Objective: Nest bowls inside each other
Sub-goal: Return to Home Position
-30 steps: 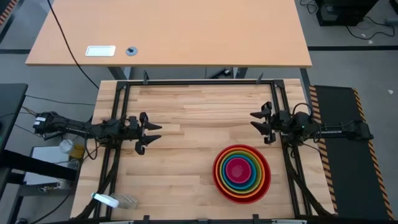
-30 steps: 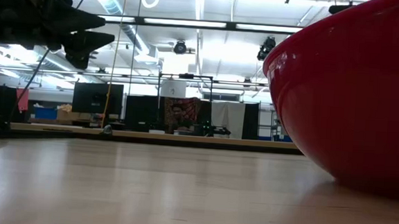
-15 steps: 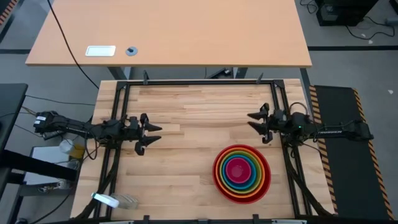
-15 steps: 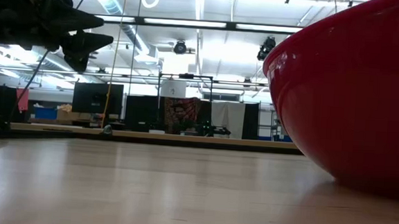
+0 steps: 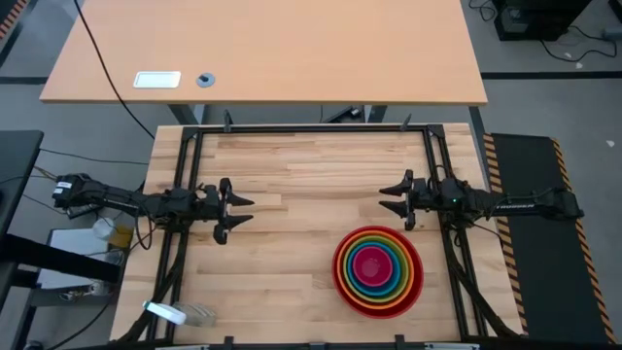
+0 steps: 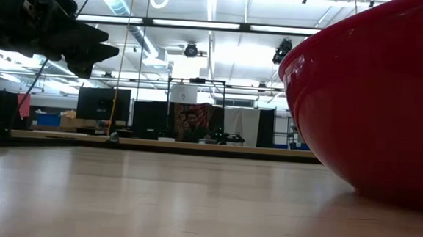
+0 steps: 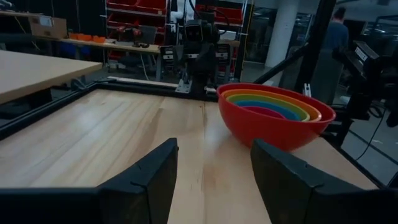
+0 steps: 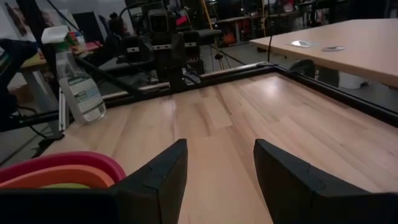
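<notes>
The bowls [image 5: 378, 269] sit nested in one stack on the table's near right part. Red is outermost, then orange, yellow, green and blue, with magenta-pink in the middle. The red one rests on the wood by its base [image 6: 383, 191]. The stack also shows in the left wrist view [image 7: 273, 115], and its rim in the right wrist view [image 8: 56, 169]. My left gripper [image 5: 238, 209] [image 7: 214, 144] hangs open and level at the table's left edge, left of the stack. My right gripper [image 5: 392, 199] [image 8: 220, 144] hangs open and level at the right edge, on the far side of the stack.
Black frame rails [image 5: 311, 129] run round the wooden table. A spray bottle [image 5: 170, 312] [image 8: 78, 81] stands on its near left corner. A second table [image 5: 272, 49] lies beyond the far edge. Bare wood [image 5: 301, 194] spreads between the grippers.
My right gripper has tipped down from an upward slant to level and sunk a little, its fingertips reaching further toward the table's middle; it stays open. The bowls have not moved.
</notes>
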`<state>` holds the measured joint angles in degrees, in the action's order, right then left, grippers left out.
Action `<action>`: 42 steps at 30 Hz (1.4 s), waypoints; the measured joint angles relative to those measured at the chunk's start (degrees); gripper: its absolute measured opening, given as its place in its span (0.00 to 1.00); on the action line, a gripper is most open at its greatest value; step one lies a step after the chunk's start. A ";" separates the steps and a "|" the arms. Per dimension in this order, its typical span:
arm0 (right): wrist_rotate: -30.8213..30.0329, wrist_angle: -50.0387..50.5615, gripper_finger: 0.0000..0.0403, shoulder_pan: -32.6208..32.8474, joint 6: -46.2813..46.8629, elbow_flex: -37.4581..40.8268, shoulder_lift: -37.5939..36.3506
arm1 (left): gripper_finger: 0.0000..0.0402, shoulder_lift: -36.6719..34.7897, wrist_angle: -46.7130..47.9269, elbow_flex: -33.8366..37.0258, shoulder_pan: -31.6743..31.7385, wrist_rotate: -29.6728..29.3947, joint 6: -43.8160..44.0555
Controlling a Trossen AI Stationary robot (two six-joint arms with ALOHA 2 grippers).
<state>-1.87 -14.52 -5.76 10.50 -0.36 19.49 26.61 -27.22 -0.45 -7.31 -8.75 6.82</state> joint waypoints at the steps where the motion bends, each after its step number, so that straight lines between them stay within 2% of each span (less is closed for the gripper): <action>1: 0.00 0.02 0.48 0.00 0.00 0.00 0.00 | 0.51 0.00 0.00 0.00 0.00 0.00 -0.06; 22: 0.00 0.02 0.47 0.00 -0.11 0.00 0.00 | 0.51 -0.39 0.19 0.02 0.01 0.00 -0.12; 27: 0.00 0.02 0.48 0.00 -0.11 0.00 -0.01 | 0.51 -4.97 -0.07 0.04 1.80 -0.04 -0.03; 38: 0.00 0.00 0.48 0.00 -0.11 0.00 0.00 | 0.51 -10.27 0.20 0.04 4.71 -0.07 -0.32; 42: 0.00 0.02 0.48 0.00 -0.11 0.00 0.00 | 0.51 -14.64 3.46 0.04 6.09 -0.11 -2.87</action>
<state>-1.87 -14.50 -5.76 10.39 -0.36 19.48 11.98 -23.76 -0.40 -1.23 -8.86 3.95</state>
